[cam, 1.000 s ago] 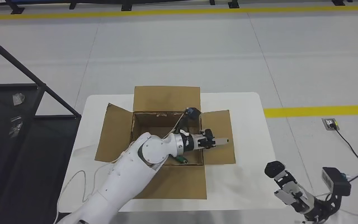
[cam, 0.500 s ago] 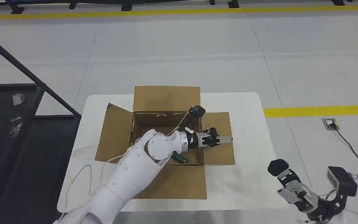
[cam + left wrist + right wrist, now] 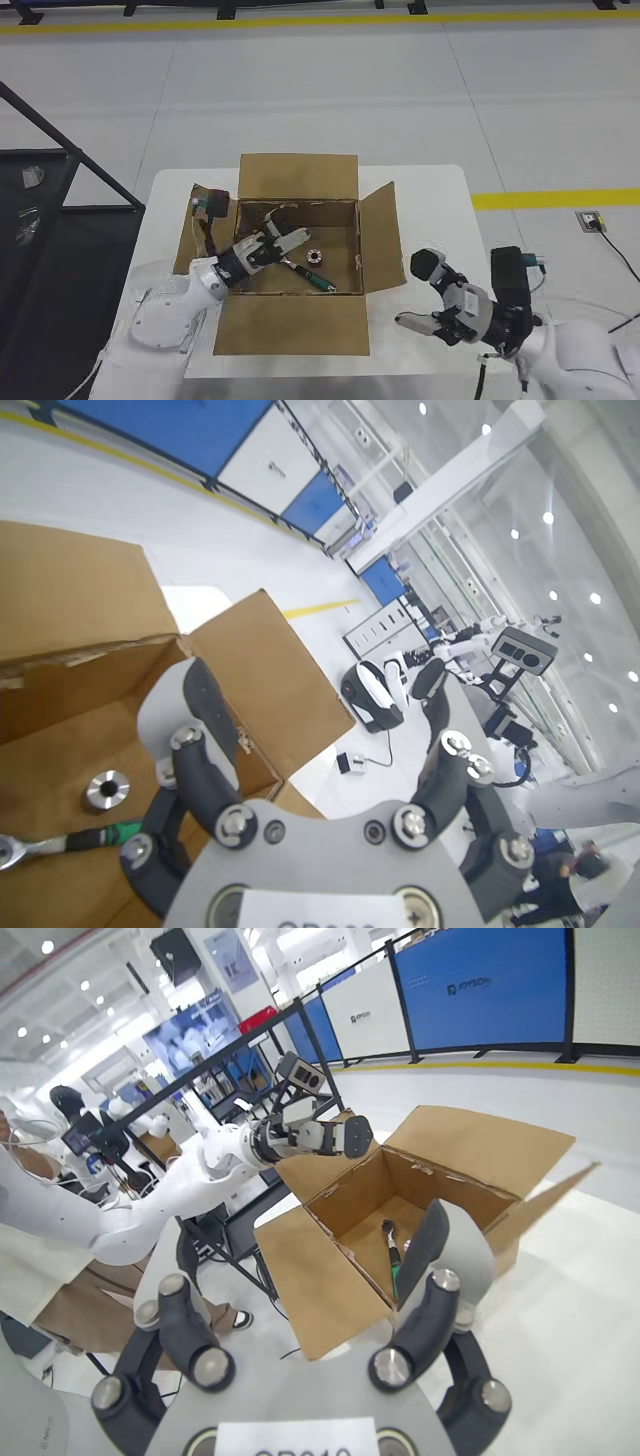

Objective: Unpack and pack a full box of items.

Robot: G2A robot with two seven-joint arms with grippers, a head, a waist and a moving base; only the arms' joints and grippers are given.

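Observation:
An open cardboard box (image 3: 298,176) stands in the middle of the white table (image 3: 440,200). On its floor lie a ratchet wrench with a green handle (image 3: 318,281) and a small round metal socket (image 3: 314,257). My left gripper (image 3: 285,235) hovers open over the box's left half, holding nothing. In the left wrist view the socket (image 3: 106,790) and wrench (image 3: 50,842) lie below the left gripper (image 3: 320,700). My right gripper (image 3: 420,295) is open and empty above the table, just right of the raised right flap. From the right gripper (image 3: 300,1253) I see the box (image 3: 325,1278) and the wrench (image 3: 392,1248).
A black rack (image 3: 40,250) stands off the table's left edge. The box's left, back and front flaps lie spread outward; the right flap (image 3: 378,235) stands up. Bare table surface lies to the right of the box.
The left arm has pulled back from over the right flap to the box's left half. The right flap has risen from flat. The right arm has come in from the corner toward the box.

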